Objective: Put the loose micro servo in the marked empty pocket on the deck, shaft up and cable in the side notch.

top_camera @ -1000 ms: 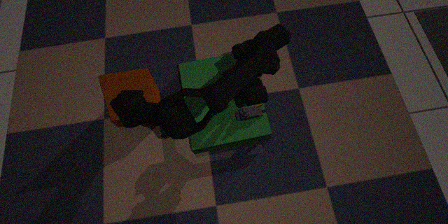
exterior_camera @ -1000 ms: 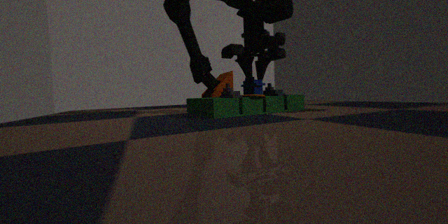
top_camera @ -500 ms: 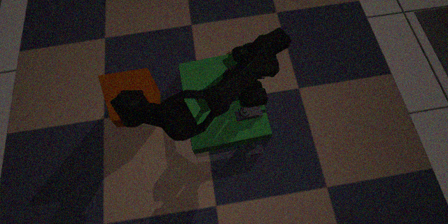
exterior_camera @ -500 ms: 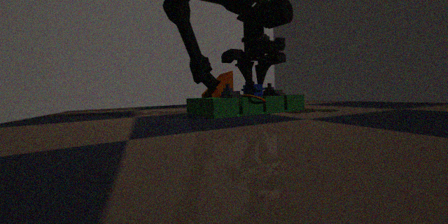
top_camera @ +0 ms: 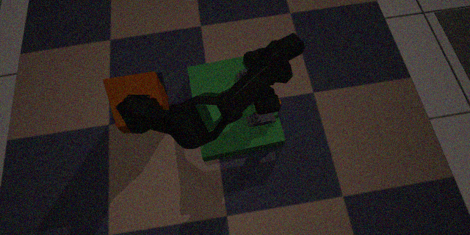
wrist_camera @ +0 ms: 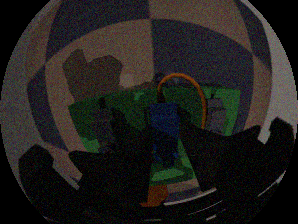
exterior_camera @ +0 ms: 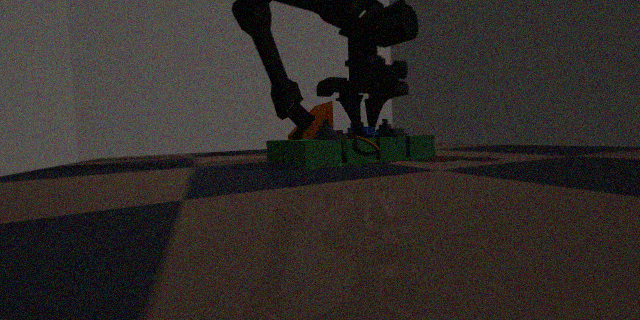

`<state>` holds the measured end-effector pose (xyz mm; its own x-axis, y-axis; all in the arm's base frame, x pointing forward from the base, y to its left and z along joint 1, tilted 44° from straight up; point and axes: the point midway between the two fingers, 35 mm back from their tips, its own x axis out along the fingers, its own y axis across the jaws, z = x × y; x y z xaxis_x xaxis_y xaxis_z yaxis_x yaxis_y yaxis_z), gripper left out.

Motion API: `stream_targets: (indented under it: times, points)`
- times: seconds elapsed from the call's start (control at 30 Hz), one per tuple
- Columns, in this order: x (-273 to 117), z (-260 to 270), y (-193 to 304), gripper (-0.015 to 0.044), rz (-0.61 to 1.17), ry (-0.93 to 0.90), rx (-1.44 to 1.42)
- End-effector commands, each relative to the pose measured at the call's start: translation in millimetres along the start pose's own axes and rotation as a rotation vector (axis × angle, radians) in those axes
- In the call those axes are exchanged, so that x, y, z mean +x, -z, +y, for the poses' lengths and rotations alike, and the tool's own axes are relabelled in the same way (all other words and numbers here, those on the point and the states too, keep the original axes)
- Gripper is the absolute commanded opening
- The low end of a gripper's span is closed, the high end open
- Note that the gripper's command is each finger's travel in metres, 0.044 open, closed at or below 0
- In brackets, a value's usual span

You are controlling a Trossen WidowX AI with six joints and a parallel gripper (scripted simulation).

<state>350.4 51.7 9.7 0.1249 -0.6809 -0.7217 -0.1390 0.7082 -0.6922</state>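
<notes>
The blue micro servo (exterior_camera: 369,131) (wrist_camera: 165,116) is held between the fingers, low at the green deck (top_camera: 197,77) (exterior_camera: 322,154) (wrist_camera: 231,100). Only a thin blue upper part shows above the deck in the exterior view; most of its body is hidden. Whether its ears lie flat cannot be told, and its shaft is not clear. The orange cable (exterior_camera: 376,147) (wrist_camera: 204,102) loops out and hangs over the deck's side by a notch. My gripper (exterior_camera: 364,128) (wrist_camera: 164,125) is shut on the servo, pointing down. The arm hides the servo in the top view.
Grey servo-like parts (top_camera: 261,118) (exterior_camera: 385,128) (wrist_camera: 217,116) stand on the deck on either side of the blue servo, close to the fingers. An orange block (top_camera: 134,82) (exterior_camera: 324,111) (wrist_camera: 157,194) stands beside the deck at the arm's base. The floor is checkered.
</notes>
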Motion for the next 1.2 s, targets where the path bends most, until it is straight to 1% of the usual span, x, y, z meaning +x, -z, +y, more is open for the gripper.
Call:
stream_targets:
  times: [0.0,0.17,0.4,0.53,0.63,0.83,0.9,1.0,1.13,1.17]
  points:
    - [3.5,-0.1,-0.1,0.0000,-0.003,0.005,-0.006]
    - [7.9,-0.2,-0.1,0.0000,-0.003,0.005,-0.006]
    - [5.5,0.3,0.4,0.0184,-0.003,0.005,-0.006]
    - [-1.6,0.7,0.2,0.0187,-0.003,0.005,-0.006]
    - [-26.3,0.5,1.6,0.0187,-0.003,0.004,-0.006]
    - [-29.5,1.2,0.8,0.0187,-0.003,0.004,-0.006]
    - [-32.0,2.5,7.2,0.0240,-0.011,0.005,-0.012]
    - [-48.4,4.9,27.9,0.0319,-0.010,-0.001,-0.016]
    - [-82.2,4.9,84.7,0.0424,-0.001,-0.004,-0.014]
    - [-88.4,3.5,98.8,0.0440,0.001,-0.001,-0.013]
